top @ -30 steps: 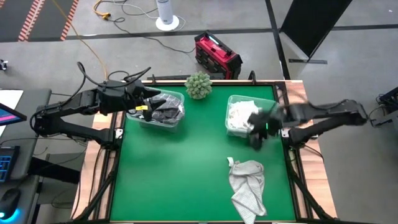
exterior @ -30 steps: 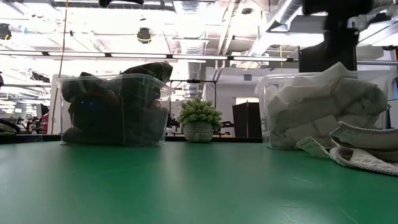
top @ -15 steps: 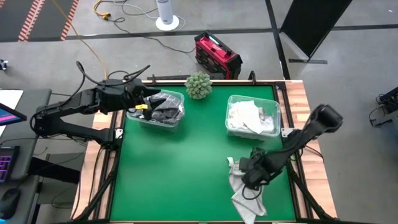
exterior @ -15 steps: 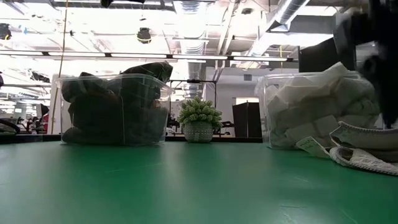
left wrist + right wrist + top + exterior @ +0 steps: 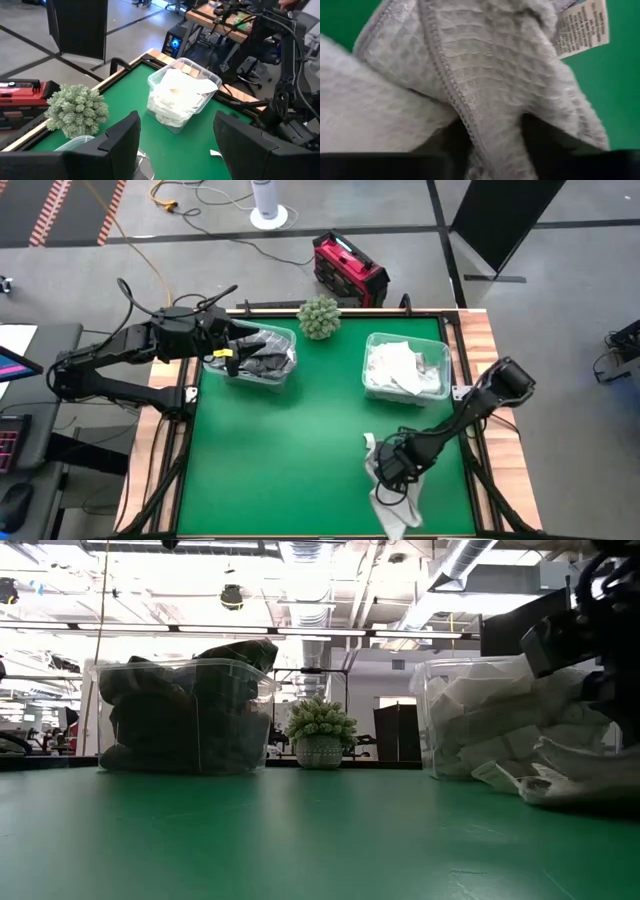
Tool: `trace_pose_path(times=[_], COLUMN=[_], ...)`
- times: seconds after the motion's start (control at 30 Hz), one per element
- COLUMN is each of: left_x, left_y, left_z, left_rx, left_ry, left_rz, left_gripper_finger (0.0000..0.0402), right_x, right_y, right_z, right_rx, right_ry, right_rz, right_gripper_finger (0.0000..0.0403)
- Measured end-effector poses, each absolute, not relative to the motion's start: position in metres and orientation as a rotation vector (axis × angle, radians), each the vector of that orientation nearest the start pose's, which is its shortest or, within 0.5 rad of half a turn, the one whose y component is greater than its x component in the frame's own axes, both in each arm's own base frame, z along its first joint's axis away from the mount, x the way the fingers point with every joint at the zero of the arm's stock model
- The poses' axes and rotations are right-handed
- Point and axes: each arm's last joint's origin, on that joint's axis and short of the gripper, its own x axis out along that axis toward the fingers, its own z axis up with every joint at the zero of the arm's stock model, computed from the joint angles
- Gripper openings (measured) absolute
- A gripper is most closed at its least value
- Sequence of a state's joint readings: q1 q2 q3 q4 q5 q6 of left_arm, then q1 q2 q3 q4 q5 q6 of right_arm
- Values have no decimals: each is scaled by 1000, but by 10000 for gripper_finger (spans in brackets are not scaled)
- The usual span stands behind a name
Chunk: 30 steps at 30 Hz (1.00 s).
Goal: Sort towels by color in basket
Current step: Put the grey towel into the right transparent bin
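Right pincer (image 5: 391, 468) down on light grey towel (image 5: 400, 498), fingers astride a fold.

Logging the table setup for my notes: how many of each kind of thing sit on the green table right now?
Clear plastic bins: 2, one with dark towels, one with white towels
Loose light grey towels: 1, under the right gripper
Potted plants: 1
Total: 4

Light grey waffle towel (image 5: 470, 75) — label (image 5: 582, 27) — green mat (image 5: 605, 95).
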<state>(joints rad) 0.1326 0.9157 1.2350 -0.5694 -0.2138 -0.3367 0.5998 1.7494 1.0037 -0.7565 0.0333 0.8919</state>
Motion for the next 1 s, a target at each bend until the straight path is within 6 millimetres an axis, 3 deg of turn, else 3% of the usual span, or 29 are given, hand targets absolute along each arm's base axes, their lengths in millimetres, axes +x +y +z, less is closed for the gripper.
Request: trace_pose_path(times=[0.17, 0.2, 0.4, 0.63, 0.8, 1.0], left_x=[163, 163, 163, 162, 162, 159], left_y=[28, 28, 28, 30, 30, 29], left_z=[422, 422, 421, 421, 421, 422], left_rx=[-307, -303, -300, -271, -271, -285], left_ry=[200, 207, 217, 213, 213, 203], left_rz=[383, 384, 393, 440, 440, 440], left_gripper_finger=[240, 240, 240, 240, 240, 240], right_x=[250, 252, 268, 269, 241, 171], right_y=[151, 146, 110, 52, 21, -4], right_z=[153, 156, 198, 276, 344, 404], right_rx=[248, 254, 333, 392, 387, 341], right_ry=[1472, 1461, 1307, 987, 675, 343], right_rz=[-171, -165, -162, -201, -275, -598], right_gripper_finger=[41, 27, 34, 27, 27, 27])
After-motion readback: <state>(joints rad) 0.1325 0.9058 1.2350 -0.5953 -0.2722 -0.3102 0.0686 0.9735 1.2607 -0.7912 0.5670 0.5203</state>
